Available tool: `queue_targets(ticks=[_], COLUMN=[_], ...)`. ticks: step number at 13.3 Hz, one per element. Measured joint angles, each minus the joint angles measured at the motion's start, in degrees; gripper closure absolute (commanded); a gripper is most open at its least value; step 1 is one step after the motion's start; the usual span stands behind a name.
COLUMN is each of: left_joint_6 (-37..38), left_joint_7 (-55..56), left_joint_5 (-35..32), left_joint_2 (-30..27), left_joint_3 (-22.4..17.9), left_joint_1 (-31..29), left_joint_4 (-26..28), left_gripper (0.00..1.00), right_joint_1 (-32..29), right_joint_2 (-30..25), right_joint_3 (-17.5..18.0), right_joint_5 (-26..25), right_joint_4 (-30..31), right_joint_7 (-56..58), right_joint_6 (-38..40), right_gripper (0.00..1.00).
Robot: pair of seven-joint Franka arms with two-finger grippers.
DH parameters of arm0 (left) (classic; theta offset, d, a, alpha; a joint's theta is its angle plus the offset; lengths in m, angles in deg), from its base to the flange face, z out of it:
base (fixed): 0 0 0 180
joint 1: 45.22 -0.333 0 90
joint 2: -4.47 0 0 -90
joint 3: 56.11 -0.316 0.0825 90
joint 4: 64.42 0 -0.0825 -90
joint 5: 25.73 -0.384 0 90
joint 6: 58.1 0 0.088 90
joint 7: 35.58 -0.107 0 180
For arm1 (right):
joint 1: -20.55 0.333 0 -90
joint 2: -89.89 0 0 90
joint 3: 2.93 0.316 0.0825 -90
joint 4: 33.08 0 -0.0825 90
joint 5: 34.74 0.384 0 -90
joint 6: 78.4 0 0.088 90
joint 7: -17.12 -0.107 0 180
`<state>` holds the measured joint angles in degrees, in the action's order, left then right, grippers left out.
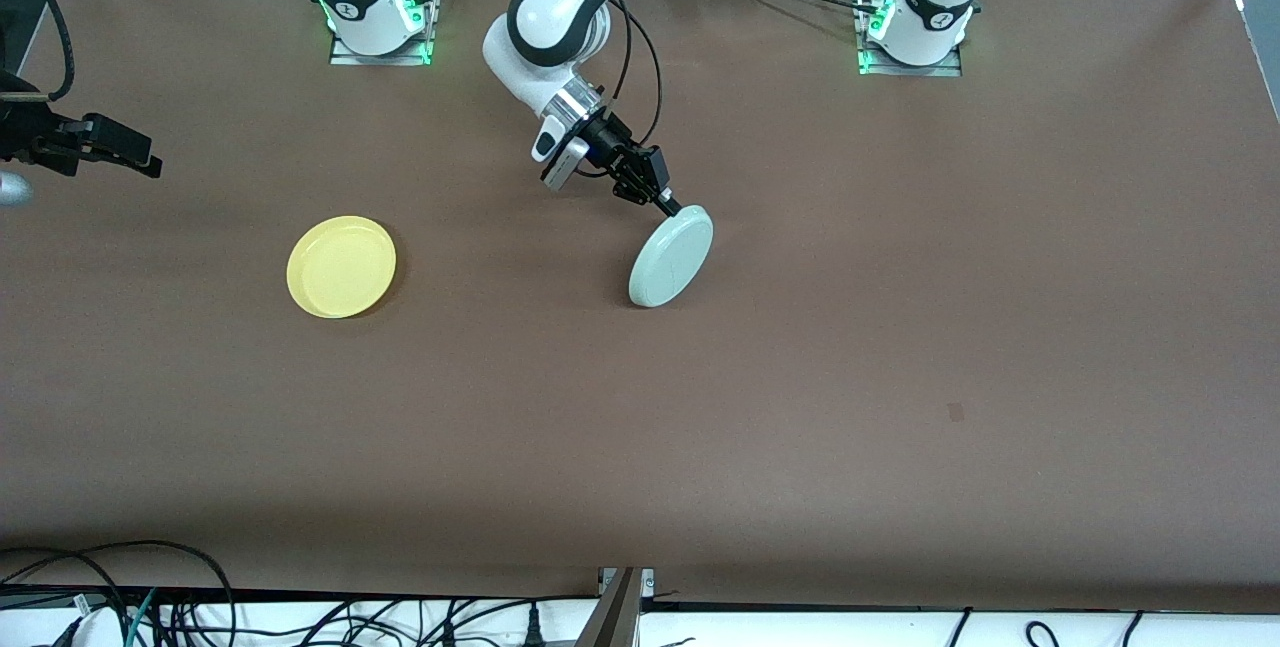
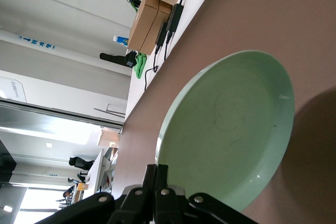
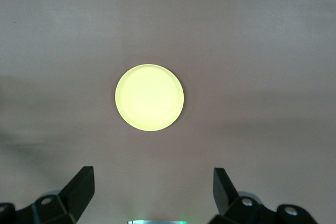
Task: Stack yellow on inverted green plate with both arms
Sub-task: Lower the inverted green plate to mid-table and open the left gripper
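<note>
The pale green plate (image 1: pixel 670 257) is tilted steeply on its edge at the middle of the table, with its lower rim at or just above the tabletop. My left gripper (image 1: pixel 672 207) is shut on its upper rim. The left wrist view shows the plate's hollow side (image 2: pixel 231 129) and the gripper (image 2: pixel 160 169) pinching the rim. The yellow plate (image 1: pixel 341 266) lies flat, hollow side up, toward the right arm's end of the table. My right gripper (image 1: pixel 148 159) waits open and empty high up at that end; its wrist view (image 3: pixel 152 174) looks down on the yellow plate (image 3: pixel 149 97).
The brown table (image 1: pixel 800 407) carries nothing but the two plates. Both arm bases (image 1: pixel 378 17) (image 1: pixel 915 22) stand along its edge farthest from the front camera. Cables hang along the edge nearest that camera (image 1: pixel 300 617).
</note>
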<state>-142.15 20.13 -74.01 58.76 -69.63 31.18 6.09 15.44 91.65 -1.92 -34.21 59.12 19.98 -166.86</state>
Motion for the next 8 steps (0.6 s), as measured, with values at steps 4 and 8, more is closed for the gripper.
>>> queue_targets(ticks=[4, 8], left_joint_6=[-0.22, -0.43], left_joint_7=[0.35, 2.53], left_joint_5=[0.0, 0.0], left_joint_2=[0.43, 0.72], left_joint_3=[0.05, 0.3], left_joint_1=[2.17, 5.97], left_joint_4=[-0.22, -0.32], left_gripper=[1.0, 0.36], right_joint_1=[0.0, 0.0], right_joint_2=[0.0, 0.0], right_joint_3=[0.0, 0.0], right_joint_5=[0.0, 0.0], right_joint_4=[0.0, 0.0], right_joint_7=[0.0, 0.0], right_joint_6=[0.51, 0.55], right_gripper=[0.0, 0.0])
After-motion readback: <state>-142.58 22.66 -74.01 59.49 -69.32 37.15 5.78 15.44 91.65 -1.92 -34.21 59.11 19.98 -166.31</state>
